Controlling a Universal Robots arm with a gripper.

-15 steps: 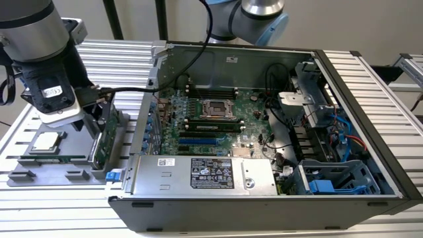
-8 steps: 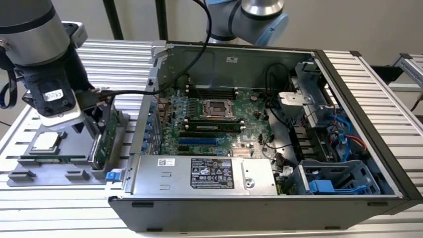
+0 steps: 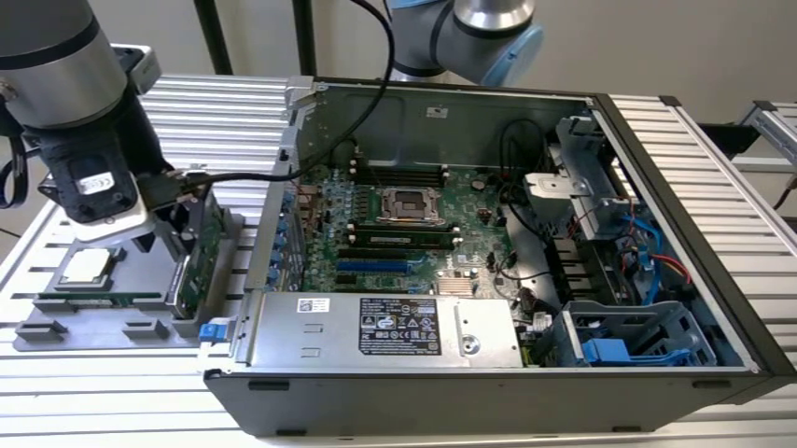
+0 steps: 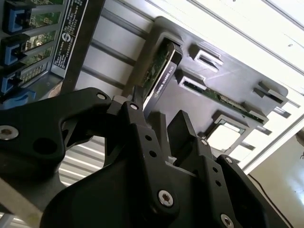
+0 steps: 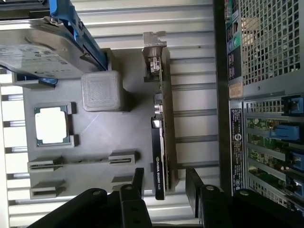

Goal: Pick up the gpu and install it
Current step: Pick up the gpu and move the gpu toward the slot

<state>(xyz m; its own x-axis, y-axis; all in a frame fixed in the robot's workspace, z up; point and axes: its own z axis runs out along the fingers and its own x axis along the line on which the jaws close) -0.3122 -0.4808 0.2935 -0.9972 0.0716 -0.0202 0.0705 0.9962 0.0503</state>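
The pincer (image 5: 165, 176) stands open astride the gpu (image 5: 160, 137), upright in its gray tray (image 5: 95, 137), apparently not touching it.

Bright, even light in the exterior view, soft shadow inside the computer case (image 3: 436, 117). In the second wrist view the slatted table (image 4: 266, 19) blows out white; the gripper (image 4: 159, 107) reads dark.

Robotics lab: open computer case (image 3: 498, 397), slatted bench (image 3: 697, 140)
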